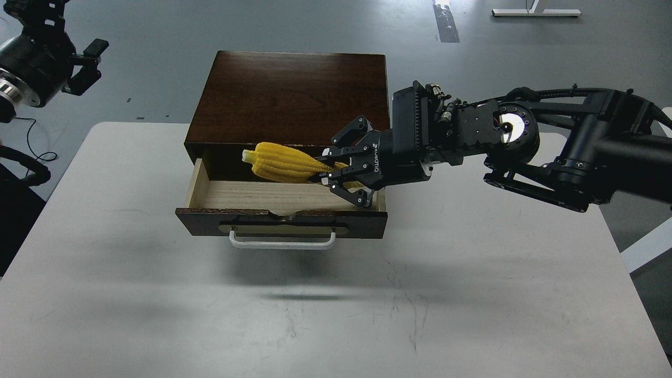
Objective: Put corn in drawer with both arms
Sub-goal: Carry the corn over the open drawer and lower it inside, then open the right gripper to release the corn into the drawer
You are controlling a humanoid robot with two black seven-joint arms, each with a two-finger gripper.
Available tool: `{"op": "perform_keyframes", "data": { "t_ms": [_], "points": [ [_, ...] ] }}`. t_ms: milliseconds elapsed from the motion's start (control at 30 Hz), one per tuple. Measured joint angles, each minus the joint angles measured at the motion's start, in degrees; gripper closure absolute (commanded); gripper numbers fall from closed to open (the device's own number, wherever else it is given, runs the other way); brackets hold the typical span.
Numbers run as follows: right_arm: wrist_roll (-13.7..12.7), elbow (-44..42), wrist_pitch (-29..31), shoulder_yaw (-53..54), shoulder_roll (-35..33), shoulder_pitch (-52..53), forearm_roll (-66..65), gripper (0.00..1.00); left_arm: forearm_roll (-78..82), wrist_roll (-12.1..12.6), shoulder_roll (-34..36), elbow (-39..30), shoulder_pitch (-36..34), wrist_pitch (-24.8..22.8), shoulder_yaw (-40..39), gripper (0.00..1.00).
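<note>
The dark brown wooden box [289,97] stands at the table's far middle. Its drawer [283,197] is pulled open toward me, showing a pale wood floor, a brass plate and a white bar handle [282,242]. My right gripper [336,170] comes in from the right and is shut on the thin end of the yellow corn [281,163]. The corn lies nearly level over the open drawer, thick end pointing left, above the drawer floor. My left gripper [86,63] is raised at the far left, off the table, away from the box, with its fingers apart.
The grey-white table [472,289] spreads in front of and beside the box. My right arm [551,152] reaches over the table's right side. Grey floor lies beyond the table's far edge.
</note>
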Motion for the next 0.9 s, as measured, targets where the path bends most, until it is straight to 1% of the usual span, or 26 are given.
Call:
{"op": "perform_keyframes", "data": {
  "t_ms": [33,67,100,134,200,234,568,701,768,901],
  "points": [
    [0.0,-0.1,0.0,0.0,0.0,0.0,0.0,0.39,0.0,0.0,0.0,0.0,0.0,0.0,0.0,0.02],
    [0.0,-0.4,0.0,0.0,0.0,-0.1,0.1,0.3,0.0,0.0,0.0,0.0,0.0,0.0,0.0,0.02],
    [0.0,-0.6,0.0,0.0,0.0,-0.2,0.1,0.26,0.0,0.0,0.0,0.0,0.0,0.0,0.0,0.02],
    [0.0,-0.9,0.0,0.0,0.0,-0.4,0.2,0.19,0.0,0.0,0.0,0.0,0.0,0.0,0.0,0.02],
    [0.0,-1.1,0.0,0.1,0.1,-0.7,0.3,0.14,0.0,0.0,0.0,0.0,0.0,0.0,0.0,0.02],
    [0.0,-1.1,0.0,0.3,0.2,-0.9,0.3,0.05,0.0,0.0,0.0,0.0,0.0,0.0,0.0,0.02],
    [0.0,-1.0,-1.6,0.9,0.2,-1.9,1.0,0.03,0.0,0.1,-0.4,0.0,-0.2,-0.1,-0.1,0.02],
    [0.0,-1.1,-1.9,3.3,0.2,-2.2,2.8,0.03,0.0,0.2,-0.3,0.0,-0.2,-0.1,0.0,0.02],
    [0.0,-1.0,-1.9,5.6,0.2,-2.7,6.4,0.03,-0.1,0.2,-0.3,0.0,-0.3,-0.1,0.0,0.02],
    [0.0,-0.9,-0.7,10.8,-0.7,-3.3,22.5,0.03,-0.2,0.2,-0.3,0.0,-0.3,-0.1,0.0,0.02]
  ]
}}
